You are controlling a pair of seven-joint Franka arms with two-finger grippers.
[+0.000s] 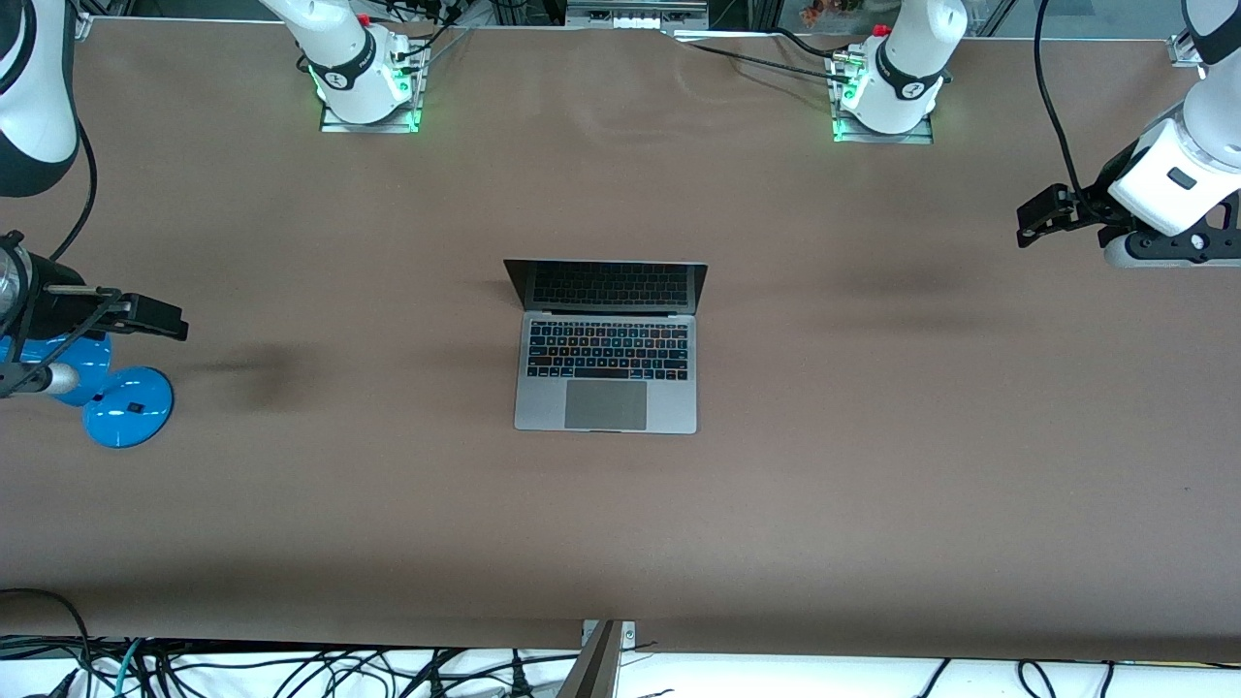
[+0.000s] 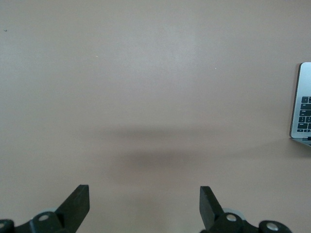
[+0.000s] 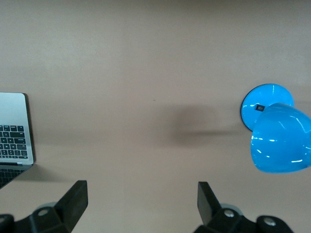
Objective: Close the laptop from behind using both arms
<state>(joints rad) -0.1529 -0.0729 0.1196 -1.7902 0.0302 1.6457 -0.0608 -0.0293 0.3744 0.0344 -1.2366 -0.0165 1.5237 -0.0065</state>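
Observation:
The silver-grey laptop (image 1: 606, 388) stands open in the middle of the brown table (image 1: 873, 485), with its dark screen (image 1: 609, 284) upright on the side toward the robots' bases. Its edge shows in the left wrist view (image 2: 302, 104) and in the right wrist view (image 3: 14, 128). My left gripper (image 1: 1030, 221) hangs open and empty over the table at the left arm's end, well apart from the laptop; its fingers (image 2: 77, 201) stand wide apart. My right gripper (image 1: 165, 320) hangs open and empty over the right arm's end, fingers (image 3: 75, 196) wide apart.
A blue lamp with a round base (image 1: 128, 407) stands at the right arm's end of the table, beside and below my right gripper; its base (image 3: 262, 99) and shade (image 3: 282, 141) show in the right wrist view. The arm bases (image 1: 364, 82) (image 1: 887, 92) stand along the table's back edge.

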